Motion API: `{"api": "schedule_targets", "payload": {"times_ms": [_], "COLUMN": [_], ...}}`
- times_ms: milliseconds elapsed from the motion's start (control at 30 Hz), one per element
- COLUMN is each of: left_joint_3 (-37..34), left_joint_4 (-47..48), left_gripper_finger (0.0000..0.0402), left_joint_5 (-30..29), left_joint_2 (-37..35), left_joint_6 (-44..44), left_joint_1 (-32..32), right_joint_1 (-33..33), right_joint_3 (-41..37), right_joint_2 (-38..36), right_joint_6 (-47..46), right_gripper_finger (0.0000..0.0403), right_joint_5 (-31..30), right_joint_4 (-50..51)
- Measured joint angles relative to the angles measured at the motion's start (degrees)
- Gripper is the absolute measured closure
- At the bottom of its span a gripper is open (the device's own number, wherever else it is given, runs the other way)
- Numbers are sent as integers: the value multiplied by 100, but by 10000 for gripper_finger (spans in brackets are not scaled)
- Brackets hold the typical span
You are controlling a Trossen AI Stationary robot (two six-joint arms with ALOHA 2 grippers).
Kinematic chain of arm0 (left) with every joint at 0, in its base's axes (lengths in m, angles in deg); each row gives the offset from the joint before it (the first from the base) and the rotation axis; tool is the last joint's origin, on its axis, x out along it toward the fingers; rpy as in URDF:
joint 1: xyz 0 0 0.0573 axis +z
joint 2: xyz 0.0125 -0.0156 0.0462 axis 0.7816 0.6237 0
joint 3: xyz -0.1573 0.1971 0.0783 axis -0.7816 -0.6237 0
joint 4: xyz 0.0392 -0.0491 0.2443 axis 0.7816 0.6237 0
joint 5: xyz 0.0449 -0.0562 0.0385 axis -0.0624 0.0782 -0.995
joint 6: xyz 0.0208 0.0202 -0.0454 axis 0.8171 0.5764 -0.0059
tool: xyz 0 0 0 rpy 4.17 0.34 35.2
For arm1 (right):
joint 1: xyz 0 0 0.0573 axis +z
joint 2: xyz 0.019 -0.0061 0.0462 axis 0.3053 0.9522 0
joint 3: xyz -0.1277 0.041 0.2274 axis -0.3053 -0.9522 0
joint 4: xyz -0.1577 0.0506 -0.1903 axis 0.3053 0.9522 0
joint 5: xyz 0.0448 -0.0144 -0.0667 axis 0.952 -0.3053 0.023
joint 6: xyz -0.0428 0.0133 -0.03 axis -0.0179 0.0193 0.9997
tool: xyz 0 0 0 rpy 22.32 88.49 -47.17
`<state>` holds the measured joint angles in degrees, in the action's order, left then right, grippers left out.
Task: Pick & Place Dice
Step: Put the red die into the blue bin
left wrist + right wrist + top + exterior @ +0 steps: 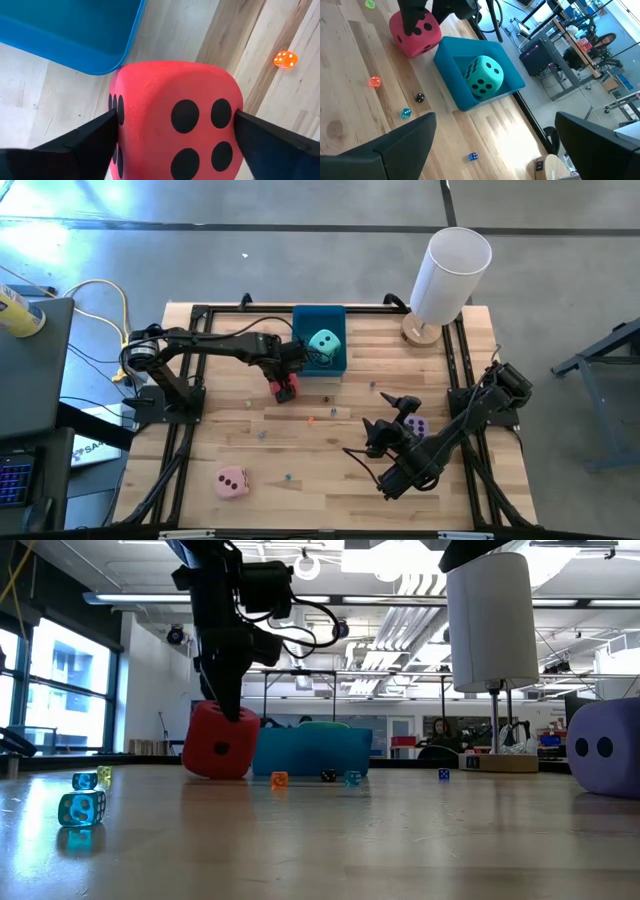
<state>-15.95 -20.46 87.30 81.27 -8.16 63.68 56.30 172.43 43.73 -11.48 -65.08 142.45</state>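
Four soft, foam-looking dice with rounded corners and dark pips are spread over the pale wood-plank table (250, 430). Farthest left, the light pink die (231, 482) sits alone near the front edge, well apart from everything else. Further along, the left gripper (287, 383) straddles the red die (286, 388), which rests on the planks just beside the tray's outer corner; in the left wrist view its two dark, wedge-shaped fingers (85, 142) flank the cube's grainy, sponge-like sides, touching or very nearly so, and whether they actually squeeze it I cannot tell. In the low view the red die looks slightly tilted. Next comes the blue rectangular tray (300, 320), smooth plastic with rounded corners, holding the teal die (323, 343). Small hard-looking coloured dice (82, 808), some translucent, lie scattered on the wood. To the right, the right gripper (392, 416) hovers with its fingers spread wide and nothing between them, just beside the lilac die (417, 426) on the table. Beyond it, a smooth white cylinder (450, 275) stands on a round wooden base.
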Motion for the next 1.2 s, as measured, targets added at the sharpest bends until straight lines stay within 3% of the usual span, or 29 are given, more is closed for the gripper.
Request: {"api": "schedule_targets", "payload": {"times_ms": [133, 367, 800, 1200], "left_joint_3": [0, -9, -28, -13], "left_joint_4": [20, 35, 109, 29], "left_gripper_finger": [100, 119, 145, 293], "left_joint_5": [64, -102, -151, -354], "left_joint_2": [-13, -141, -1431, -1416], "left_joint_6": [16, 217, -84, -61], "left_joint_1": [-10, -259, -509, -415], "right_joint_1": [0, 0, -1, -2], "right_joint_3": [0, 0, 0, 0], "right_joint_2": [0, 0, -1, -2], "right_joint_6": [0, 1, 2, 2], "right_gripper_finger": [3, 3, 3, 3], "right_joint_5": [0, 0, -2, -2], "right_joint_4": [2, 4, 4, 2]}}
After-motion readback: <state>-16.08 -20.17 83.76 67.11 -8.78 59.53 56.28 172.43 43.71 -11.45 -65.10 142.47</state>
